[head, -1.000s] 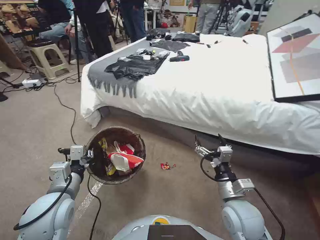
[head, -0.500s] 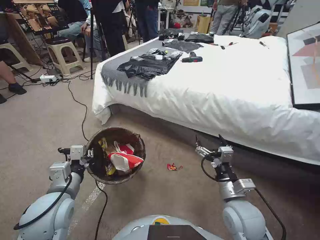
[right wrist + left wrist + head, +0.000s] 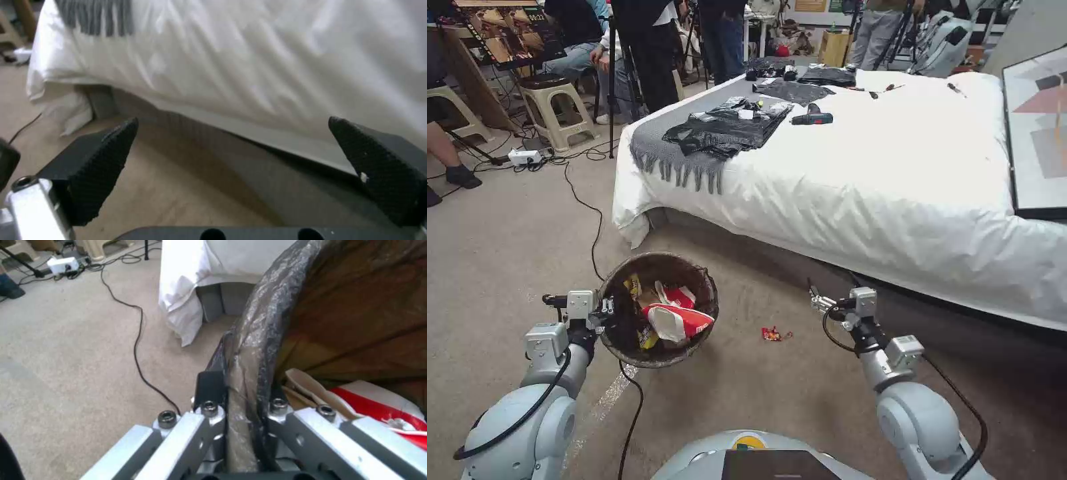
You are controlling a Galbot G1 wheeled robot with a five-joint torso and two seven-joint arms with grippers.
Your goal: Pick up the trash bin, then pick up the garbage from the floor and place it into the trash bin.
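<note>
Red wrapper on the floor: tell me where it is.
In the head view, the red wrapper lies on the carpet between the trash bin and the right hand.

The left gripper [image 3: 606, 311] is held up on a bent arm, its fingers [image 3: 209, 390] squeezed tight on the trash bin's [image 3: 694, 267] rim. The right gripper [image 3: 820, 298] hangs low over the floor with fingers [image 3: 100, 160] spread wide and nothing between them.
</note>
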